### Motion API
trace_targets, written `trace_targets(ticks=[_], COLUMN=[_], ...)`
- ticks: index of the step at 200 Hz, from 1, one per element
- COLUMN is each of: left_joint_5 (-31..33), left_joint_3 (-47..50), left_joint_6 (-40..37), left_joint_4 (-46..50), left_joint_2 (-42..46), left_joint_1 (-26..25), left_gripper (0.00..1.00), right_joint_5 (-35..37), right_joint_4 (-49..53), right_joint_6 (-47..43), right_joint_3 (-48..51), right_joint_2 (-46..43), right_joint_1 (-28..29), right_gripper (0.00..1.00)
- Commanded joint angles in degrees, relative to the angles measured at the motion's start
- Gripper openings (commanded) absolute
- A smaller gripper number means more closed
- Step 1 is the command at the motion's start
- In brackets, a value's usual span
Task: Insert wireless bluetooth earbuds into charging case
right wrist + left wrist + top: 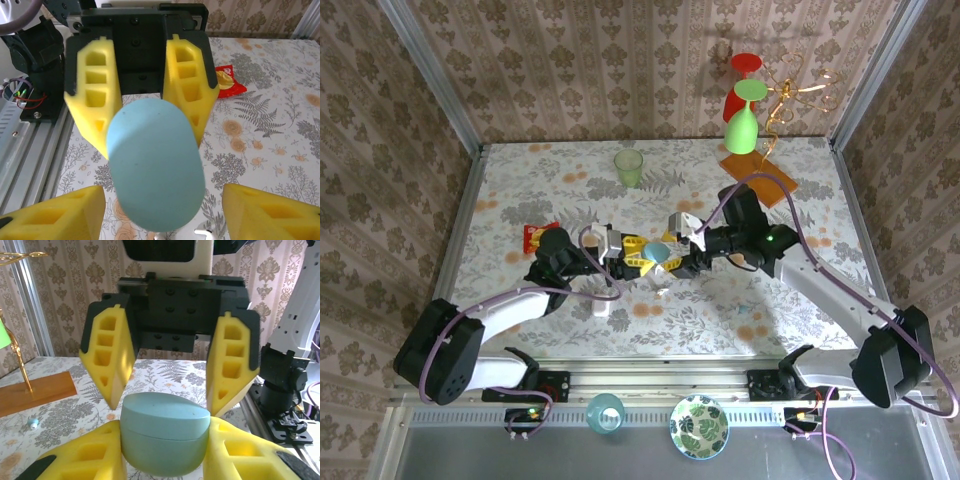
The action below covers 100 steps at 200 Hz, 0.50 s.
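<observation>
My left gripper (165,442) is shut on a light blue rounded box with a lid seam (165,435) and holds it above the table. My right gripper (162,200) faces it, open, with its yellow fingers (112,360) on either side of the blue box (155,170) and a gap on both sides. Both grippers meet at mid-table around the blue box (660,252). Under the box, small glossy white earbuds (200,233) lie on the cloth. A small white piece lies on the table just in front of the left arm.
A green cup (629,167) stands at the back. A green and red goblet figure on an orange base (758,165) is at the back right. A red snack packet (538,237) lies at the left. The table's rail and the arm bases run along the near edge.
</observation>
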<state>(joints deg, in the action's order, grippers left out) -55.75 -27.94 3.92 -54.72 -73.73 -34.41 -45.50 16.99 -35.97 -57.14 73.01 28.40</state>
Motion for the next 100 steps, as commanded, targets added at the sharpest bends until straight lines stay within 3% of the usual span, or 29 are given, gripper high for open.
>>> trace_targets(ticks=[1, 56, 87, 100], left_joint_5=[-2.8, -2.7, -1.8, -0.3], left_joint_3=[-1.7, -1.8, -1.5, -1.4], left_joint_6=[2.5, 2.6, 1.7, 1.1], left_joint_4=[-3.2, -3.1, -2.7, -2.5], left_joint_2=[1.1, 0.7, 0.4, 0.5], left_joint_1=[0.0, 0.0, 0.0, 0.0], left_gripper=[0.22, 0.23, 0.3, 0.44], right_joint_5=[-1.0, -1.7, -1.0, -0.4], right_joint_4=[1.7, 3.5, 4.3, 4.6], right_joint_6=[-1.8, -2.4, -2.2, -1.8], right_joint_3=[-2.5, -2.8, -2.7, -2.8], right_joint_2=[1.3, 1.0, 0.1, -0.2], right_joint_1=[0.5, 0.6, 0.5, 0.5], right_gripper=[0.59, 0.3, 0.23, 0.22])
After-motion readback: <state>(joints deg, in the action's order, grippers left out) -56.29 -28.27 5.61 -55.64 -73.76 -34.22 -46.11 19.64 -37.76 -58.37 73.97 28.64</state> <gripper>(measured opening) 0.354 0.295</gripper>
